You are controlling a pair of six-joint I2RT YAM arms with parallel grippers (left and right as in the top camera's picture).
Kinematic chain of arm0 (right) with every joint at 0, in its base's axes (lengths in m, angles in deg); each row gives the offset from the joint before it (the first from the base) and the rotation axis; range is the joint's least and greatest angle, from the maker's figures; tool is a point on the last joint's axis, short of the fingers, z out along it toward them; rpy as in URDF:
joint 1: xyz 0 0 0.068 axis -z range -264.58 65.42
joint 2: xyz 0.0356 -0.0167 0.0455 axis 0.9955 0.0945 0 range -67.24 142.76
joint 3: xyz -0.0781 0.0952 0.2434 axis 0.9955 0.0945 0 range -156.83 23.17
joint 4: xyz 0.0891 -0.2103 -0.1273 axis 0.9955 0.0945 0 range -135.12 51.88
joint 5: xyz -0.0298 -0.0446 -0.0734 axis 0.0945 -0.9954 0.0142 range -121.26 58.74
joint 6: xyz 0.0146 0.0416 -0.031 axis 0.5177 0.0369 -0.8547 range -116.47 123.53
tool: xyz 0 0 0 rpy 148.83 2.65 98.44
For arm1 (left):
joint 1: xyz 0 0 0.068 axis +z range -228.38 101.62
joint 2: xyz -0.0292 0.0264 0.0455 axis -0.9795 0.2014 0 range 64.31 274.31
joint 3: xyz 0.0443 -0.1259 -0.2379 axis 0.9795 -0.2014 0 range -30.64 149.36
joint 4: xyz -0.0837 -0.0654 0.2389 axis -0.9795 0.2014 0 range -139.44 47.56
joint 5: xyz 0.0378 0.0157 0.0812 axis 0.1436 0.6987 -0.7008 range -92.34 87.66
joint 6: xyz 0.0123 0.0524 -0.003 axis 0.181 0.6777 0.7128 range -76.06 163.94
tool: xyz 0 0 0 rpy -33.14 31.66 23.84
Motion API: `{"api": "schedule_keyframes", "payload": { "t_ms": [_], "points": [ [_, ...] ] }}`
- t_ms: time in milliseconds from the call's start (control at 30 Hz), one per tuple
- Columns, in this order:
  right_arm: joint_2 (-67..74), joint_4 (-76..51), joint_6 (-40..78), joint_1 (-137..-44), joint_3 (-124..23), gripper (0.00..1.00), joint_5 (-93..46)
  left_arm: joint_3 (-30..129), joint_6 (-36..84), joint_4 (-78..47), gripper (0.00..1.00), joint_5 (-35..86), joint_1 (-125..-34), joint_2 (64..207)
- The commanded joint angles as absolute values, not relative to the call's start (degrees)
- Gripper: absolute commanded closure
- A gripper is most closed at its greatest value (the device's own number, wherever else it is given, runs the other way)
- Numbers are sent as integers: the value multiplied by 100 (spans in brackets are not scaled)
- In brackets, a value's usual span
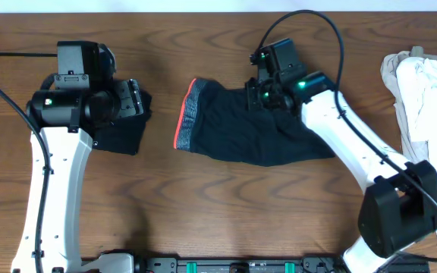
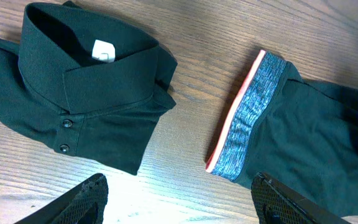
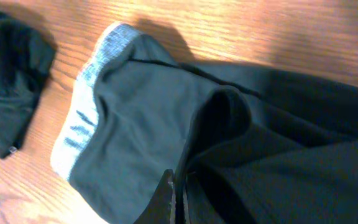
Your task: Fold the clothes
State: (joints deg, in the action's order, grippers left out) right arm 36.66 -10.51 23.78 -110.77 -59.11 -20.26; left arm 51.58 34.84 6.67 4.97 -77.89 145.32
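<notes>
One trousers [image 1: 256, 135] crosswise, waistband [image 1: 189, 114] pointing left.

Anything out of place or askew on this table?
The trousers lie rumpled, with a raised pucker of fabric by the right hand rather than flat. The pale garments sit in a crumpled heap on the right side. The black shirt looks neatly folded.

A brown wood-grain table [image 1: 226, 205] lay beneath both grippers. One black cable [image 1: 303, 11] looped up and over beyond the right gripper [image 1: 258, 97]. A second cable [image 1: 14, 54] ran off leftward behind the left gripper [image 1: 136, 100]. A black rail [image 1: 234, 265] with green clips sat at the table's near edge, well back from both.
</notes>
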Motion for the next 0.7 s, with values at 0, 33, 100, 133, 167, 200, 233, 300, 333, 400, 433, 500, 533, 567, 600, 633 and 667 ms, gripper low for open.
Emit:
{"api": "schedule_keyframes", "payload": {
  "t_ms": [0,33,100,133,167,200,233,300,333,400,433,500,533,567,600,633,667],
  "points": [
    [3885,-1372,2850,-11357,-5931,99,-1770,5273,3539,663,24,513,-7780,14552],
    [3907,-1512,2927,-11429,-5931,99,-1693,5273,3536,663,24,513,-7780,14552],
    [4025,-1890,3130,-11611,-5931,99,-1567,5273,3536,665,24,513,-7780,14552],
    [4103,-2098,3189,-11709,-5931,99,-1453,5273,3539,665,24,513,-7780,14552],
    [4145,-2282,3185,-11792,-5931,99,-1293,5273,3536,665,24,513,-7780,14552],
    [4217,-2522,3178,-11908,-5931,95,-1092,5273,3536,665,24,513,-7780,14552],
    [4252,-2649,3167,-11976,-5931,88,-1038,5273,3539,663,24,513,-7780,14552],
    [4261,-2758,2981,-12089,-5931,63,-1175,5273,3536,663,24,513,-7780,14552],
    [4234,-2754,2977,-12100,-5931,53,-1341,5273,3536,665,24,513,-7780,14552],
    [4147,-2727,2955,-12026,-5931,44,-1560,5273,3539,667,24,513,-7780,14552],
    [4101,-2673,2927,-11958,-5931,43,-1628,5273,3536,667,24,513,-7780,14552],
    [3990,-2389,2896,-11746,-5931,44,-1829,5273,3539,667,24,513,-7780,14552],
    [3946,-2185,2900,-11617,-5931,48,-1980,5273,3539,667,24,513,-7780,14552],
    [3891,-1917,2900,-11442,-5931,51,-2135,5273,3539,667,24,513,-7780,14552],
    [3880,-1670,2903,-11261,-5931,57,-2240,5273,3539,667,24,513,-7780,14552],
    [3880,-1471,2903,-11101,-5931,65,-2248,5273,3539,665,24,513,-7780,14552],
    [3894,-1232,2942,-10933,-5931,77,-2227,5273,3539,665,24,513,-7780,14552]
  ]
}}
